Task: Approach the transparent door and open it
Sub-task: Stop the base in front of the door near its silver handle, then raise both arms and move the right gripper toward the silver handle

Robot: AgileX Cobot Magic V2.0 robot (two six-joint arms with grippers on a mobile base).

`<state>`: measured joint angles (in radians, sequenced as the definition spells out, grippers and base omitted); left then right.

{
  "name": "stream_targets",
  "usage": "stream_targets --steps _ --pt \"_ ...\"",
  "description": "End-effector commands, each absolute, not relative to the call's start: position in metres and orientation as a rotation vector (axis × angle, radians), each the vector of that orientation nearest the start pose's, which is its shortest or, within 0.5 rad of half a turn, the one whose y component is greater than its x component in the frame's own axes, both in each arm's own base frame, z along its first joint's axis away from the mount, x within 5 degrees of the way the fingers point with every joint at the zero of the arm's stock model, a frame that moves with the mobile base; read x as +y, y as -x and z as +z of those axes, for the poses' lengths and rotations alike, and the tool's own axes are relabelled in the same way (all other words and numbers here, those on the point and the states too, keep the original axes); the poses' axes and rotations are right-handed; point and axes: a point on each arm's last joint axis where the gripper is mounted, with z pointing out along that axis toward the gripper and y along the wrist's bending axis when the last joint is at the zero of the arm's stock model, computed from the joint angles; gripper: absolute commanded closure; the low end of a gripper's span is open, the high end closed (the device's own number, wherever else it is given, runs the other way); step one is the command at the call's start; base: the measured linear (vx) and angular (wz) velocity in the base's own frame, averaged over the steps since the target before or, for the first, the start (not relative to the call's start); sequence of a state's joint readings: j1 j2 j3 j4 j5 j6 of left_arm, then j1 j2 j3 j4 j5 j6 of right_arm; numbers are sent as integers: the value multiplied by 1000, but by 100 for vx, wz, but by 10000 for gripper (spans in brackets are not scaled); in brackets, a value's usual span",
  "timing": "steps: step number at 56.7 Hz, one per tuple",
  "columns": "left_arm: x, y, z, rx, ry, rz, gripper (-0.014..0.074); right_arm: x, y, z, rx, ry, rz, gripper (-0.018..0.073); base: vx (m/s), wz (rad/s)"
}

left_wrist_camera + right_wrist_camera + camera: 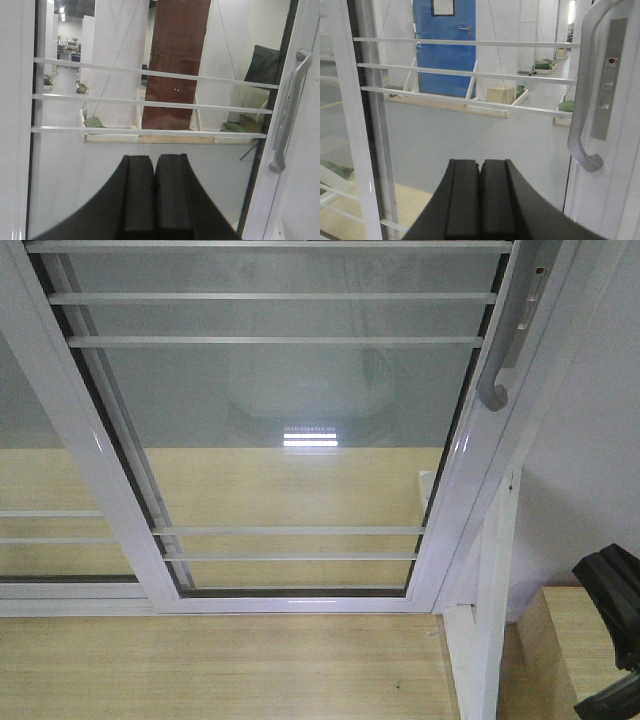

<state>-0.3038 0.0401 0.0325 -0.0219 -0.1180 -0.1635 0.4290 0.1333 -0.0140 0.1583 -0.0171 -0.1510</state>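
Observation:
The transparent door [290, 440] fills the front view: clear glass in a white frame with thin white horizontal bars. Its curved silver-white handle [497, 370] hangs on the right upright. In the left wrist view my left gripper [154, 161] is shut and holds nothing. It faces the door [150, 165] below the bars, with the handle [289, 115] well off to its right. In the right wrist view my right gripper [480, 164] is also shut and empty. It sits before the door [470, 135], left of and slightly below the handle [584, 100], without touching it.
A second white-framed pane [50, 490] with no handle overlaps the door on the left. A lock plate [606, 80] sits beside the handle. To the right are a white post [490, 620], a wall [590, 460], a wooden box [560, 640] and a black arm part [612, 605]. Wooden floor [220, 670] lies below.

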Motion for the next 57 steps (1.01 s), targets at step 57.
stream_targets --steps 57 --pt "-69 -298 354 1540 -5 -272 594 13 -274 334 1659 61 -74 561 0 0"
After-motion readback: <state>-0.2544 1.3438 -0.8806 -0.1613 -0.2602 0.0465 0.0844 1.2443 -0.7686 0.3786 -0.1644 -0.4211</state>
